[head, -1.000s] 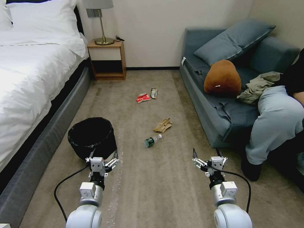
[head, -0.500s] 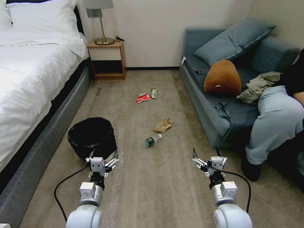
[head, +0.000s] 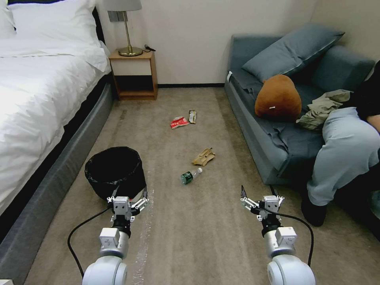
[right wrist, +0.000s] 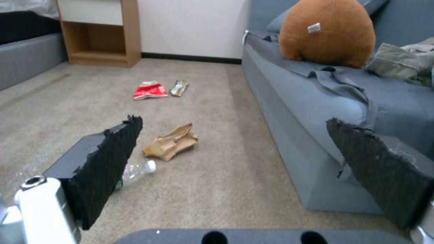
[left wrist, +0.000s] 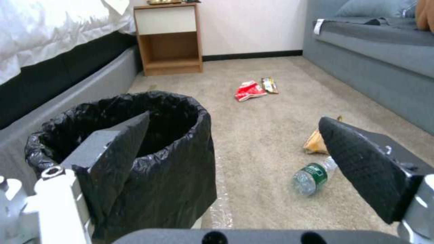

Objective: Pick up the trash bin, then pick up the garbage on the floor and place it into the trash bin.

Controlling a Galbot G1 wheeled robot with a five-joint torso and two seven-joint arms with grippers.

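Against the left side of the room runs the bed (head: pixel 35 91) with white linen and a grey base, a wooden nightstand (head: pixel 133 73) at its far end. Just beside the bed base the trash bin (head: pixel 114 171), lined with a crinkled black bag, stands upright on the carpet (head: pixel 206 237), not lifted. Directly in front of its near wall hovers the left gripper (head: pixel 127 194), fingers spread wide, holding nothing, close to the bin but apparently not touching it; in the left wrist view one pad (left wrist: pixel 120 154) overlaps the bin rim and the other sits off toward the bottle. Compared with the two earlier head pictures nothing has shifted: arms, bin and litter all sit where they were, so I judge the bin pickup has not started and the task is at its very beginning. Mid-floor lies the clear plastic bottle with green label (head: pixel 190 176), on its side, with the crumpled brown paper (head: pixel 204 156) just beyond it, and farther off the red-and-white snack packet (head: pixel 179 122) next to the dark-and-yellow bar wrapper (head: pixel 192 116). Further right the right gripper (head: pixel 259 196) hangs over bare carpet, also spread open and empty. Along the right wall the grey-blue sofa (head: pixel 273 142) carries a brown plush cushion (head: pixel 278 98) and an olive cloth (head: pixel 322 107).
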